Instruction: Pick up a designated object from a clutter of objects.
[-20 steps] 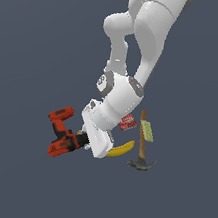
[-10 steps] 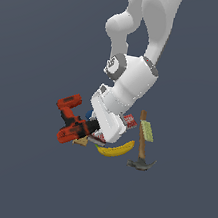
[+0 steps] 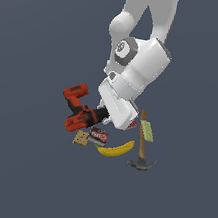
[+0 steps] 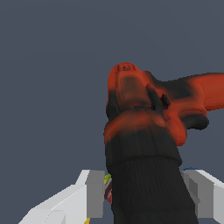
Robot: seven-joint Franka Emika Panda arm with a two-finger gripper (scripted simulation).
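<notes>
Since half a second ago the arm has swung its wrist up and toward the exterior view's right, and the drill (image 3: 79, 110) has come with it: it now sits clear of the other items on the exterior view's left of the pile, where before it lay closer in among them.

The gripper (image 4: 142, 192) is clamped on the drill's black chuck end; in the wrist view the two pale fingers (image 4: 95, 192) stand on either side of the dark barrel and press against it. So the grasp looks made, and judging by how the drill hangs off the hand with its body out in the open, the lift seems under way. What is left is to carry it well above the clutter and hold it steady. Whether it is fully off the floor cannot be told, as the plain ground shows no shadow.

The drill's long axis runs from the chuck in the claw out toward the exterior view's left, with the red motor housing pointing away from the hand and the handle and battery base branching up and leftward.

The banana (image 3: 115, 149), hammer (image 3: 142, 146), pudding box and cracker square (image 3: 81, 138) lie just beneath and to the right, apart from the drill.
</notes>
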